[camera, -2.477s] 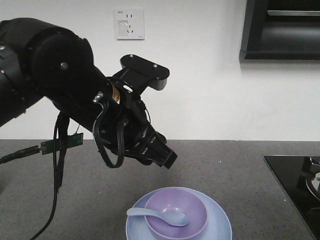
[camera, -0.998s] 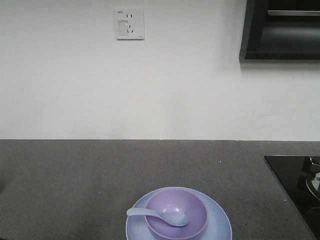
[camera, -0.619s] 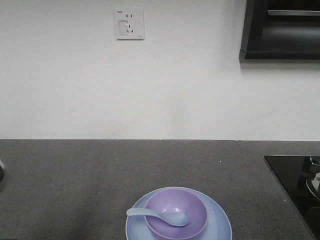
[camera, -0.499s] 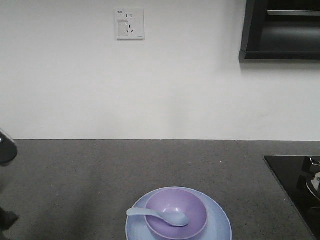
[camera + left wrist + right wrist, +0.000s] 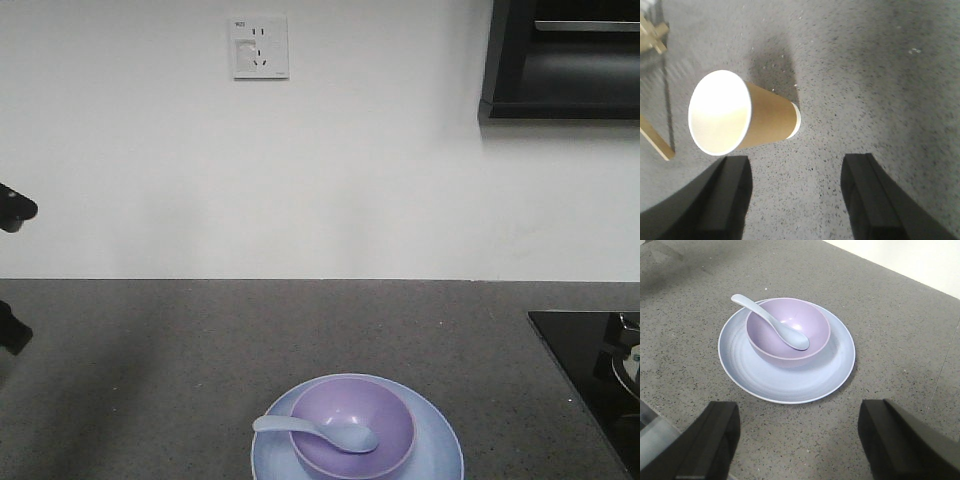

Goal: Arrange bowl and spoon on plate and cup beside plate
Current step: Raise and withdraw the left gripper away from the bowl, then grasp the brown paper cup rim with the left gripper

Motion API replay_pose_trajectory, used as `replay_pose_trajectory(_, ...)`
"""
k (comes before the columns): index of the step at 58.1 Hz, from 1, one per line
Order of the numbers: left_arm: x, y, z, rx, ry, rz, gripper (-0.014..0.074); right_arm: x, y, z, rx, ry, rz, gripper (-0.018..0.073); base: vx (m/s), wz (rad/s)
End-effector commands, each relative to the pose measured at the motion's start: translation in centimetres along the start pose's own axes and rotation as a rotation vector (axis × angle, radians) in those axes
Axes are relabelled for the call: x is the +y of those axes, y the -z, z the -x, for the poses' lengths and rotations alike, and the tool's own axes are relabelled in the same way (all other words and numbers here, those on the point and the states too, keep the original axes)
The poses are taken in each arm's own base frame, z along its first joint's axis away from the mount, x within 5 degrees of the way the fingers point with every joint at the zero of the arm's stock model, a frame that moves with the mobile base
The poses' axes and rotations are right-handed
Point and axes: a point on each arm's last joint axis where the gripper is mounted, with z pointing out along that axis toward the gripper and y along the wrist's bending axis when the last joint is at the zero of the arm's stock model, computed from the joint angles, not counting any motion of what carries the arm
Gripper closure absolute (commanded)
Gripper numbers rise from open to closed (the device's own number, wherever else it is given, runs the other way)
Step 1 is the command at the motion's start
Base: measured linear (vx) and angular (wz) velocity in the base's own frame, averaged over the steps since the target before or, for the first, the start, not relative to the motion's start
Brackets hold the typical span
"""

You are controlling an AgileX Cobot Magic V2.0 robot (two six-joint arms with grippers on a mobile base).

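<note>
The lavender bowl (image 5: 352, 426) (image 5: 787, 332) sits in the pale blue plate (image 5: 440, 455) (image 5: 785, 385) at the front of the counter. The pale blue spoon (image 5: 315, 430) (image 5: 771, 322) lies in the bowl with its handle over the left rim. In the left wrist view a brown paper cup (image 5: 742, 119) stands upright on the counter, just beyond my left gripper (image 5: 796, 170), which is open and empty. My right gripper (image 5: 797, 415) is open and empty, held well above the counter, back from the plate. Only a dark bit of the left arm (image 5: 12, 210) shows in the front view.
A black hob (image 5: 590, 370) is set into the counter at the right, and a dark wall cabinet (image 5: 565, 60) hangs above it. Light wooden pieces (image 5: 655, 37) lie left of the cup. A wall socket (image 5: 259, 46) is on the white wall.
The left arm, which filled the front view above the plate, swung out to the left; only a small part shows at the left edge now. Bowl, spoon and plate have not moved.
</note>
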Motion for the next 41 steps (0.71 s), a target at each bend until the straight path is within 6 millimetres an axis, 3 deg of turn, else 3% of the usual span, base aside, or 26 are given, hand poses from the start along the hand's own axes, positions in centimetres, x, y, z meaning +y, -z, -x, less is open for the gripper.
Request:
replay_pose_trajectory(1, 2.8, 1.3, 0.6, -0.062, 0.068, -0.022, 0.0108, -0.2, 0.7, 1.4, -0.109, 0.014, -0.019, -0.0001, 0.00, 0.00)
replay_pose_trajectory(11, 7.0, 0.5, 0.5, -0.065, 0.168, -0.027, 0.0108, -0.2, 0.7, 1.4, -0.109, 0.014, -0.019, -0.0001, 0.00, 0.00)
replay_pose_trajectory(22, 11.2, -0.9, -1.1, -0.018, 0.292, 0.036, 0.0108, -0.2, 0.7, 1.4, -0.109, 0.014, -0.019, -0.0001, 0.00, 0.00)
replay_pose_trajectory(41, 14.9, -4.8, -2.8, -0.042, 0.464, -0.091, 0.0108, -0.2, 0.7, 1.4, -0.110, 0.014, -0.020, -0.0001, 0.00, 0.00)
